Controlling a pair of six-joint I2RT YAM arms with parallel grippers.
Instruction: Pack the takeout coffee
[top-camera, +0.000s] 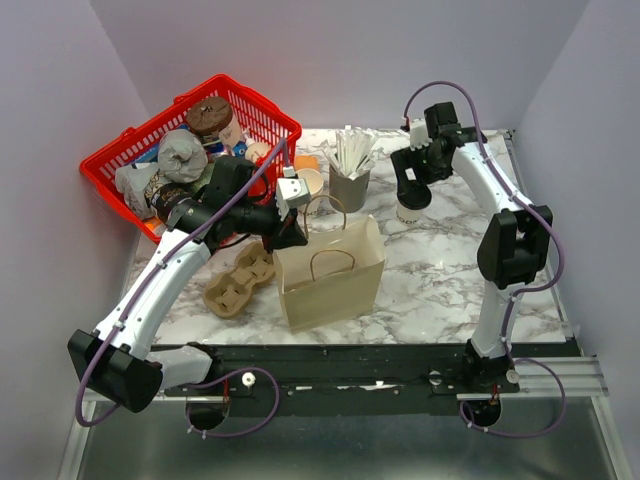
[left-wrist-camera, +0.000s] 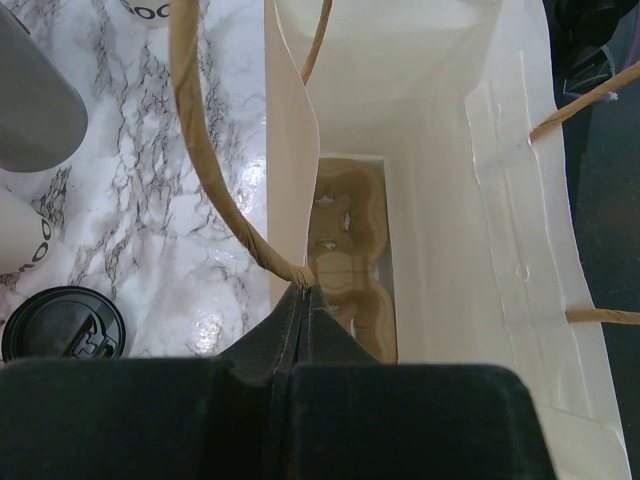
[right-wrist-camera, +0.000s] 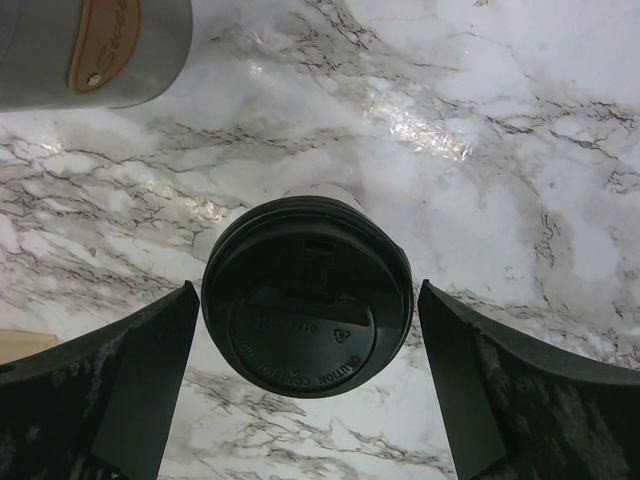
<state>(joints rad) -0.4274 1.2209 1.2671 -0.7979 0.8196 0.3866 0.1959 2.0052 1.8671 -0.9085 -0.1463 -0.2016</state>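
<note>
The takeout coffee (right-wrist-camera: 308, 305), a cream paper cup with a round black lid, stands upright on the marble at the back right (top-camera: 410, 213). My right gripper (right-wrist-camera: 308, 290) hangs over it, open, one finger on each side of the lid with a gap on both sides. In the top view the right gripper (top-camera: 412, 195) sits just above the cup. The brown paper bag (top-camera: 335, 280) stands open in the middle. My left gripper (left-wrist-camera: 300, 290) is shut on the bag's paper-cord handle (left-wrist-camera: 210, 170) at the bag's rim. A pulp cup carrier (left-wrist-camera: 350, 240) lies at the bag's bottom.
A grey cup of white sticks (top-camera: 350, 180) stands behind the bag, with cream paper cups (top-camera: 310, 182) beside it. A red basket (top-camera: 120, 150) of wrapped items fills the back left. A second pulp carrier (top-camera: 238, 282) lies left of the bag. A black lid (left-wrist-camera: 65, 325) rests on the marble.
</note>
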